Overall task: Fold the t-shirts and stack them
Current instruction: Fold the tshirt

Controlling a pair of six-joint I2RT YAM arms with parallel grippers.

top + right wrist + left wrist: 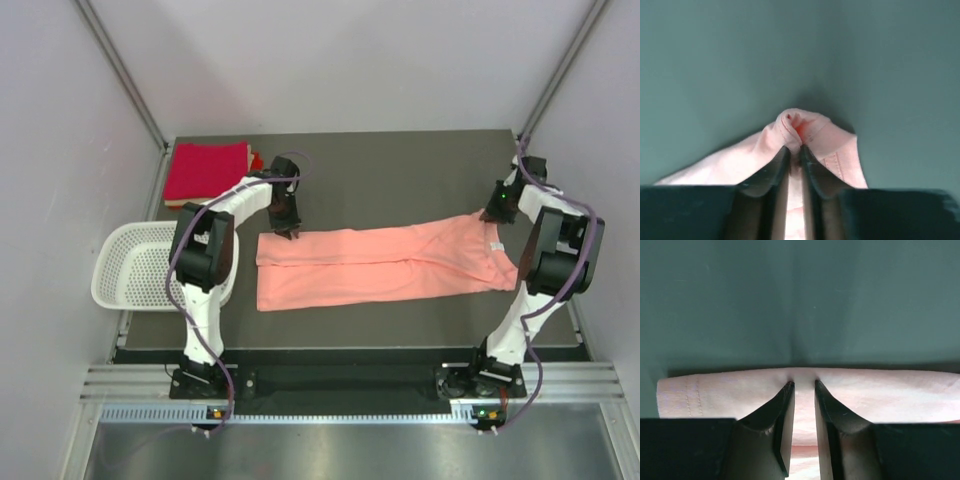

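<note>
Salmon-pink t-shirt (370,265) lies stretched across the table (400,165). Left gripper (804,384), slightly open, is over one end. Right gripper (795,148), nearly closed, pinches bunched cloth at the other.

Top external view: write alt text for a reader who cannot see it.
A salmon-pink t-shirt lies stretched across the dark table, the left gripper slightly open over its left end and the right gripper gripping its right end. Folded red t-shirts sit in the far-left corner, and a white basket stands beside the table's left edge.
</note>
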